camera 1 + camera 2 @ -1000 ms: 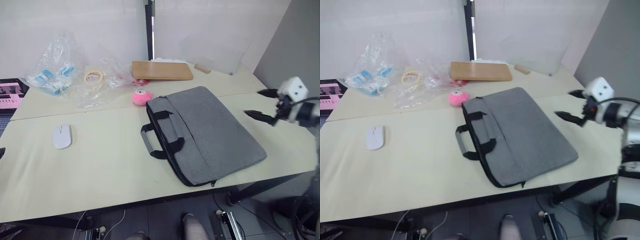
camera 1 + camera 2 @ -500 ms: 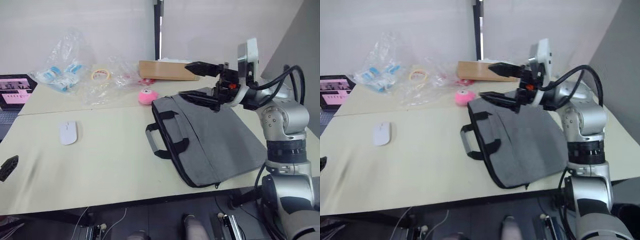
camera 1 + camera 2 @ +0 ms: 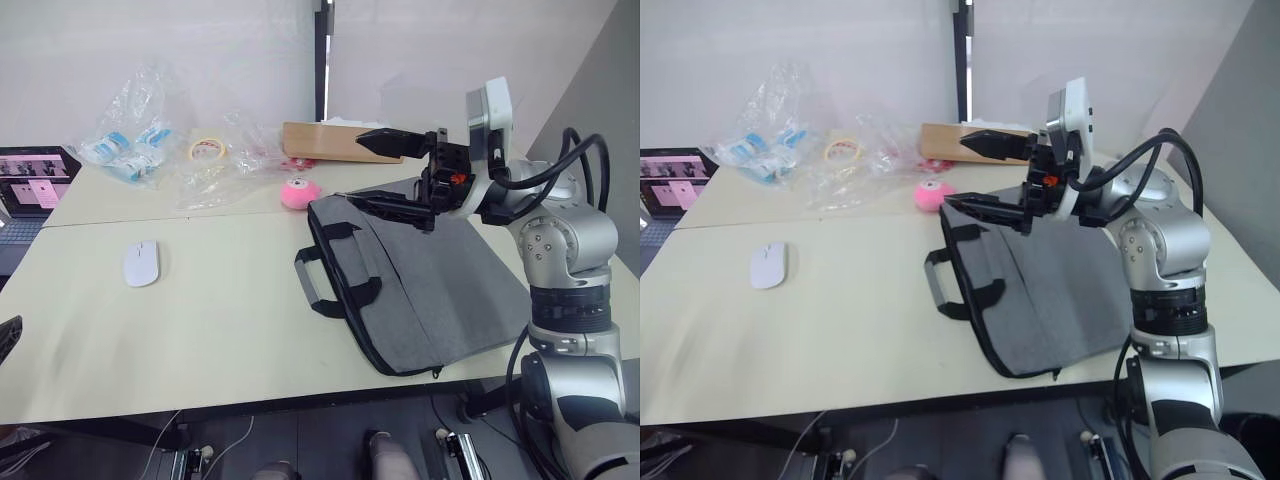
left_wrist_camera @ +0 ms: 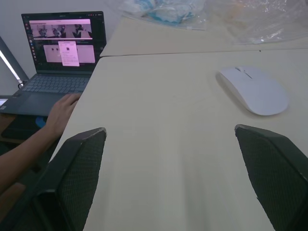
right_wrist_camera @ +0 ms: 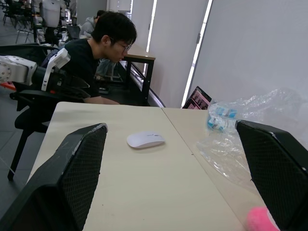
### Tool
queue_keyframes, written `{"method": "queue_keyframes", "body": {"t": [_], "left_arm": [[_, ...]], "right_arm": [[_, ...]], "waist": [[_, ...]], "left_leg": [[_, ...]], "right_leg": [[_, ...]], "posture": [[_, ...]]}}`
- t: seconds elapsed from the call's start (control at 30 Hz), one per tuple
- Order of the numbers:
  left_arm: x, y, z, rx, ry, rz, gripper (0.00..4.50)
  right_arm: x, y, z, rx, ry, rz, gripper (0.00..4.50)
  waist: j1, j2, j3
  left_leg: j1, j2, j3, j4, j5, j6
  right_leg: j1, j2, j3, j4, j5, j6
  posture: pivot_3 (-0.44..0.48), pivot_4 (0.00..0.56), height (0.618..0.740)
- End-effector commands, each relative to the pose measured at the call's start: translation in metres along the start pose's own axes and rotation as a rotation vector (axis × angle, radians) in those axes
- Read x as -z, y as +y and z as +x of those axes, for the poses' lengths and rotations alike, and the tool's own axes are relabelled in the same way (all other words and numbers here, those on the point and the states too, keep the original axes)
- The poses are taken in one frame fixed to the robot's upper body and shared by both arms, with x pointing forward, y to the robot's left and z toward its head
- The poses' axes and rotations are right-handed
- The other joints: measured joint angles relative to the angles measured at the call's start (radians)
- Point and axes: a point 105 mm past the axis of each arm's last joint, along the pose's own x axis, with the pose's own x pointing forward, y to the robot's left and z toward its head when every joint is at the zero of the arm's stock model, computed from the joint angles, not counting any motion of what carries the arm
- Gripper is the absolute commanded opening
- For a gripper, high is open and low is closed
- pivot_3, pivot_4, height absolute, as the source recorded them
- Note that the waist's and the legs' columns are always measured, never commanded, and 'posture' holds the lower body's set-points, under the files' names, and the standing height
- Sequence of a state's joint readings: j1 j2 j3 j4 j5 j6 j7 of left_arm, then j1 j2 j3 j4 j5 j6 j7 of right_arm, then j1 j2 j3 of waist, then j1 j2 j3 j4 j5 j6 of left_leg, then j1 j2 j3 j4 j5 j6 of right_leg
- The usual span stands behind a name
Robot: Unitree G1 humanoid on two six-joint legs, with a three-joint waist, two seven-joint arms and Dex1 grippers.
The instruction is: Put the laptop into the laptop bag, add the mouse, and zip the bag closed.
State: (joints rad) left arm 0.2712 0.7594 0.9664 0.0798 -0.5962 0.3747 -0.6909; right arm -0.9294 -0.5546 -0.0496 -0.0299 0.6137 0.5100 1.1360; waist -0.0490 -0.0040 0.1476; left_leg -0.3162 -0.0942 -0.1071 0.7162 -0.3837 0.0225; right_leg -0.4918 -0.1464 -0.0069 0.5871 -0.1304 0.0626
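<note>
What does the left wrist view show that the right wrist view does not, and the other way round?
Left wrist view: a person's hand resting at the keyboard edge of the small dark laptop with lit screen. Right wrist view: a seated person in a black top behind the table, and a round pink plush toy. Both: the small white oval mouse on the beige table, with crumpled clear plastic bags beyond it.

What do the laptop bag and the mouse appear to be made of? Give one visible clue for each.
Laptop bag: looks like grey woven fabric, matte, with black strap handles and soft edges. Mouse: probably smooth white plastic, judging by its even, faintly glossy shell.
</note>
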Motion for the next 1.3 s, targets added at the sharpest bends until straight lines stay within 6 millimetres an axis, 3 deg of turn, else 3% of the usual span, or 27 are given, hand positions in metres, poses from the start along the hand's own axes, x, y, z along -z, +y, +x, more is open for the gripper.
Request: {"method": "queue_keyframes", "body": {"t": [0.03, 0.2, 0.4, 0.9, 1.07, 1.3], "left_arm": [[-0.027, -0.015, 0.001, 0.026, -0.080, 0.010, 4.50], [-0.043, -0.039, 0.019, -0.006, -0.109, -0.015, 4.50], [-0.041, -0.077, 0.047, 0.037, -0.039, -0.135, 4.50], [-0.013, -0.111, 0.122, -0.079, 0.066, -0.025, 4.50], [-0.009, -0.126, 0.138, -0.051, 0.063, -0.048, 4.50], [-0.004, -0.128, 0.155, -0.114, 0.079, -0.057, 4.50]], "right_arm": [[-0.010, 0.006, 0.001, -0.010, -0.025, -0.048, 4.49], [-0.008, 0.007, 0.002, -0.007, -0.023, -0.047, 4.49], [-0.008, 0.006, 0.005, 0.001, -0.023, -0.054, 4.49], [0.000, 0.008, -0.002, 0.025, 0.029, -0.074, 4.49], [0.001, 0.008, -0.005, 0.040, 0.043, -0.075, 4.49], [0.001, 0.009, -0.007, 0.046, 0.057, -0.078, 4.49]], "waist": [[0.000, 0.000, 0.000], [0.007, 0.000, 0.000], [0.002, 0.000, 0.000], [0.006, -0.001, 0.000], [0.004, -0.001, -0.001], [0.006, -0.001, -0.001]], "left_leg": [[0.000, 0.000, 0.000, 0.000, 0.000, 0.000], [0.000, 0.001, -0.001, 0.001, 0.000, 0.000], [0.000, 0.000, -0.001, 0.002, 0.000, 0.000], [0.000, -0.001, -0.001, 0.007, 0.000, -0.001], [-0.001, -0.001, -0.002, 0.008, 0.000, -0.001], [-0.002, -0.001, -0.002, 0.012, 0.000, -0.001]], "right_leg": [[0.000, 0.000, 0.000, 0.000, 0.000, 0.000], [0.001, -0.001, 0.000, 0.000, 0.000, 0.000], [0.001, 0.000, 0.000, 0.000, 0.000, -0.001], [0.003, 0.000, -0.003, 0.001, 0.001, -0.001], [0.002, -0.001, -0.003, 0.001, 0.001, -0.001], [0.003, -0.001, -0.003, 0.003, 0.001, -0.001]], "posture": [[0.000, 0.150, 0.740], [0.000, 0.150, 0.740], [0.000, 0.150, 0.740], [0.000, 0.150, 0.740], [0.000, 0.150, 0.740], [0.000, 0.150, 0.740]]}}
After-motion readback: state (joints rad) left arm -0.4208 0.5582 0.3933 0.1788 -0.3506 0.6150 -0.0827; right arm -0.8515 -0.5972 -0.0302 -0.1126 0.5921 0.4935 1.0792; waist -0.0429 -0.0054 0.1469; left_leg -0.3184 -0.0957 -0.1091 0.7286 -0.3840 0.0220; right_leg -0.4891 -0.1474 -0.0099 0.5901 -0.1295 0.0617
